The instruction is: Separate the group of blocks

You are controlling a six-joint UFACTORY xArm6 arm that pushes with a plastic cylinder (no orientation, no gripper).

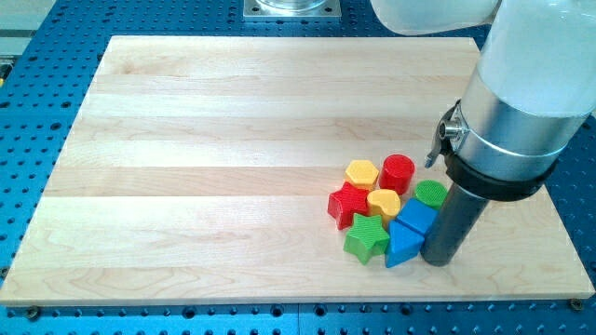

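Note:
A tight group of blocks sits at the view's lower right of the wooden board (214, 149). It holds a yellow hexagon (361, 173), a red cylinder (398, 173), a red star (348, 205), a yellow heart (384, 202), a green cylinder (430, 194), a blue cube (415, 220), a green star (366, 239) and a blue triangle (402, 246). My tip (439, 260) rests on the board just right of the blue triangle and blue cube, touching or almost touching them. The rod hides part of the green cylinder's right side.
The white and silver arm body (521, 102) fills the view's upper right. A blue perforated table (37, 84) surrounds the board. The board's bottom edge runs close below the group.

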